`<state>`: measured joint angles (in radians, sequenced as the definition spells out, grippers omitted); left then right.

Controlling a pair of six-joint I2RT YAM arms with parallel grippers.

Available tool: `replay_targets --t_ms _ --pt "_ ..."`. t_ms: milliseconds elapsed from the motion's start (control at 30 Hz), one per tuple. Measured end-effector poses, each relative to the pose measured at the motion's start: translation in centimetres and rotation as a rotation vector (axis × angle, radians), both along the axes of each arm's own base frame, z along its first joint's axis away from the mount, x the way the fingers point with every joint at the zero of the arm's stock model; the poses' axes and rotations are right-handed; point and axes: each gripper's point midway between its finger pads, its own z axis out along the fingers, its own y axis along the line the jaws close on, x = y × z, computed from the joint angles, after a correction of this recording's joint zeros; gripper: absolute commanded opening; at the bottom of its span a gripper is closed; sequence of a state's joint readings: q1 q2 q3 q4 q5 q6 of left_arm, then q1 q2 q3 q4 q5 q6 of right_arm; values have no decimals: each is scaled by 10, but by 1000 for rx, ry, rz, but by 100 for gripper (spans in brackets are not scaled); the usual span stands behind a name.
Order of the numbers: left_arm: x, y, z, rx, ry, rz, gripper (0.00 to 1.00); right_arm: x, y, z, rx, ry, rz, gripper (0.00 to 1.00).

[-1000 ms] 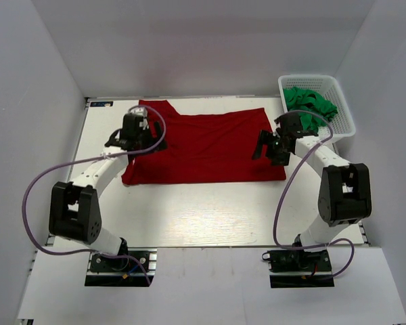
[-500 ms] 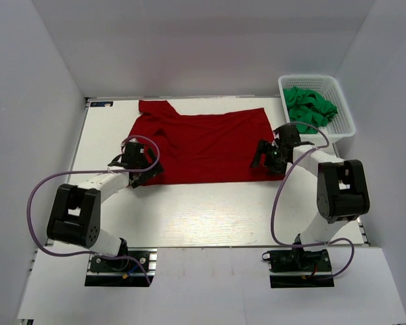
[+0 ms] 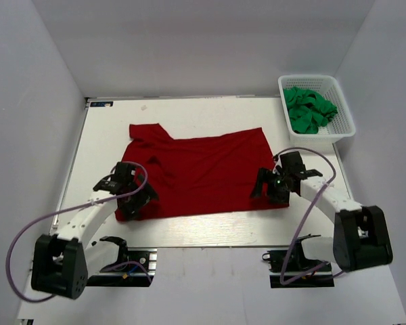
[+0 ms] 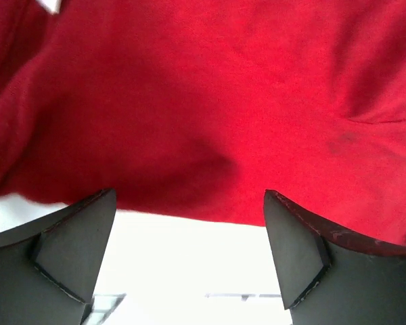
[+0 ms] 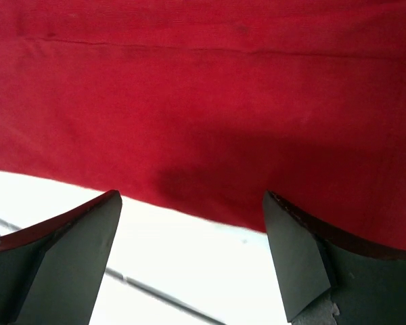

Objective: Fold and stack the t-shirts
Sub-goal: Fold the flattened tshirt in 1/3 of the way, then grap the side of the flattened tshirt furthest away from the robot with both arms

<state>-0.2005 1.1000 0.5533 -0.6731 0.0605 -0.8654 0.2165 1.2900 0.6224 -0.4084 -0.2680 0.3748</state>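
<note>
Lying spread flat at centre, deep red soft cloth t-shirt (image 3: 203, 169), left gripper (image 3: 132, 195) at its 8 o'clock corner, right gripper (image 3: 274, 186) at 4 o'clock, both gaping empty; bright green cloth t-shirts (image 3: 310, 108) heaped in white plastic lattice basket (image 3: 345, 128), 1 o'clock; nothing stacked yet.

walls (image 3: 203, 40): plain white, three sides | table (image 3: 216, 108): white top, glossy near edge | lighting: even, soft

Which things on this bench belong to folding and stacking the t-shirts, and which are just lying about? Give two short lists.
Belong to the job:
red t-shirt, spread flat
green t-shirts, heaped in the basket
left hand and right hand, both open at the red shirt's near edge

Just lying about:
white basket, only holding the green shirts
table
</note>
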Motion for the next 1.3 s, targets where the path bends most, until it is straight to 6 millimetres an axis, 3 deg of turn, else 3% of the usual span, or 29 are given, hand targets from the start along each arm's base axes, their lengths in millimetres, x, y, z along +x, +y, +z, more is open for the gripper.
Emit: replay_targets --t_ms 67,100,167,233,333,567,700,867,967,1067,1167,1300 --pt "-8 3 18 13 12 -3 100 -11 2 8 -10 1 36 90" --pt "-1 3 34 21 -21 -5 100 -13 3 14 -14 -2 50 90" --pt "28 2 73 31 -134 -22 100 -4 8 34 -12 -38 76 90" --pt "67 0 112 48 -265 -30 100 21 16 62 9 -137 93 90" --pt "110 4 130 105 -346 -37 100 57 24 97 23 -268 105 90" --pt "220 35 102 345 -284 -8 96 157 24 134 -75 -383 10 90" --pt "274 65 90 420 -279 47 96 192 22 134 -110 -393 -23 90" --pt "306 103 58 442 -247 90 91 201 19 114 -140 -336 -23 90" --pt "313 115 34 446 -220 75 81 200 29 105 -110 -321 57 90" --pt "316 112 17 435 -207 34 74 194 50 106 -38 -328 157 90" --pt "323 107 14 424 -232 13 67 189 70 111 23 -347 229 90" --pt "337 105 9 420 -277 3 61 186 82 108 61 -345 271 90"
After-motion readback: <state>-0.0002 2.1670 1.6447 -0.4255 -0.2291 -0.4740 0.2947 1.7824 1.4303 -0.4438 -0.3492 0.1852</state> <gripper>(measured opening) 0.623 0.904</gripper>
